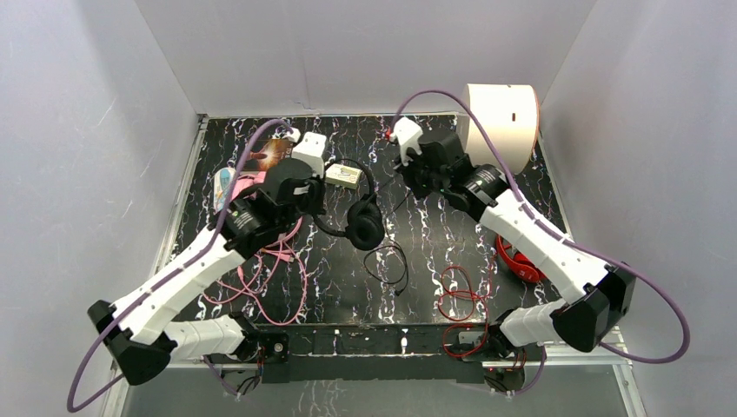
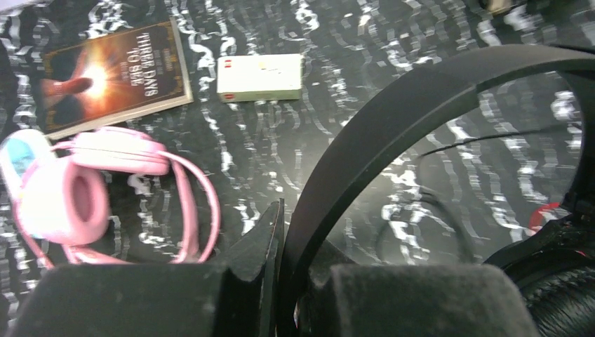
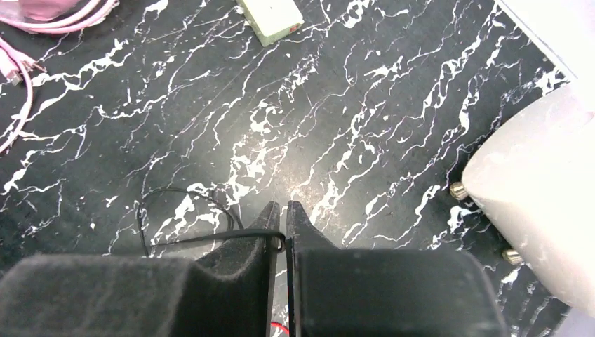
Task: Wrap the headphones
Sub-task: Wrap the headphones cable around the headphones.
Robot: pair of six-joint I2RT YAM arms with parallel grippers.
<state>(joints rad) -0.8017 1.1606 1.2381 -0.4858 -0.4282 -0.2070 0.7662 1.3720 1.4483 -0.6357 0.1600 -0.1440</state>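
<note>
At the bottom of the overhead frame, just above the arm bases, a red cable (image 1: 454, 295) lies in loose loops on the black, white-veined surface (image 1: 426, 234). It trails toward the red headphones (image 1: 511, 259) at centre right, which are half hidden under the right arm. Lower left of centre, a pink cable (image 1: 261, 282) sprawls in wide tangles beneath the left arm.

In the middle of the frame hang the black headphones (image 1: 365, 228), with the ear cups off the surface and the headband arching up to the left. The left hand (image 2: 291, 253) is clamped on that headband: in its own camera the black band rises from between the two fingers and curves off to the upper right.

The right hand (image 3: 282, 210), right of centre in the overhead view, has its fingers pressed together. They pinch the thin black cable (image 3: 210, 239), which runs off to the left from the fingertips in a slack curl.

Farther up, on the left of the left wrist view, the pink headphones (image 2: 63, 200) lie flat. Above them are a book (image 2: 116, 74) and, to its right, a small cream box (image 2: 259, 77), well apart from the headband. A white cylinder (image 1: 500, 122) stands in the upper right corner of the overhead view.
</note>
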